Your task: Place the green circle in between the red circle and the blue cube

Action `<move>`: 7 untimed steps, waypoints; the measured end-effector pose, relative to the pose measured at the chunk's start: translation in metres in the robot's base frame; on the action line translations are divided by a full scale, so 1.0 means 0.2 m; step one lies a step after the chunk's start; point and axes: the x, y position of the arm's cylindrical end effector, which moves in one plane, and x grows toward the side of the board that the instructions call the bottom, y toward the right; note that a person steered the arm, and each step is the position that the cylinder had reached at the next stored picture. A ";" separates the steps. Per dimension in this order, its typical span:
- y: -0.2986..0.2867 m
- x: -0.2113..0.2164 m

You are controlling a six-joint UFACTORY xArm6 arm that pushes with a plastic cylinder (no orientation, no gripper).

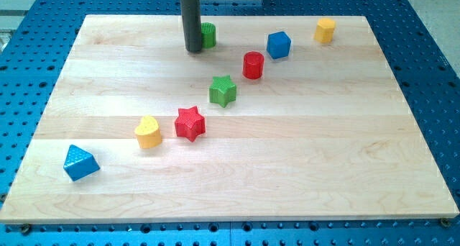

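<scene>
The green circle (pixel 208 34) sits near the view's top, partly hidden behind my dark rod. My tip (pixel 193 49) rests on the board just left of and touching or nearly touching the green circle. The red circle (pixel 253 65) stands right of and below it. The blue cube (pixel 279 44) is just up and right of the red circle, with a narrow gap between them.
A green star (pixel 223 90) lies below the red circle. A red star (pixel 190 124) and a yellow heart (pixel 149 131) lie lower left. A blue triangle (pixel 80 162) is at the bottom left. A yellow block (pixel 325 30) is at the top right. The wooden board (pixel 287 167) lies on a blue perforated table.
</scene>
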 end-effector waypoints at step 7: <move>0.49 -0.15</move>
